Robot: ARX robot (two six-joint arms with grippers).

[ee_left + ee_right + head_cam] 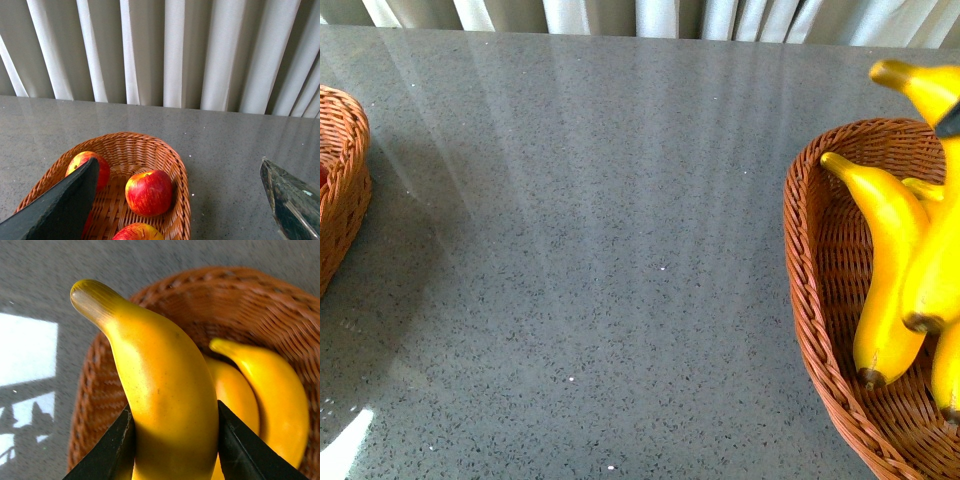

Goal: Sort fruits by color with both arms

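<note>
My right tool [172,440] — jaws pressed against both flanks of a banana [160,385], clamped on its thick middle. The fruit stands stem-end up between the jaws, above the right basket [240,295]. Skin looks smooth and glossy, so I judge it slippery; body looks stiff and probably light, with a curve that could let it swivel in a narrow grip. The fat mid-section, where I have it, seems the best hold — widest and flattest; the tapered ends would slide out.

In the front view only a dark sliver of this tool shows at the picture's edge, against the held banana [932,90], which rises above the basket rim [800,250]. Other bananas [885,270] lie lengthwise in that basket, leaning on one another (at least three there, the far ones partly cut off).

My left tool [177,200] — jaws wide apart, nothing between them, hanging over the near end of the left basket [177,165]. At least four apples [148,192] sit inside, round, shiny and hard-looking; they would roll, and I'd take one across its widest girth.

Between the two baskets the grey speckled worktop [600,250] carries no fruit that I can see. Pale curtains [175,50] hang behind it.
</note>
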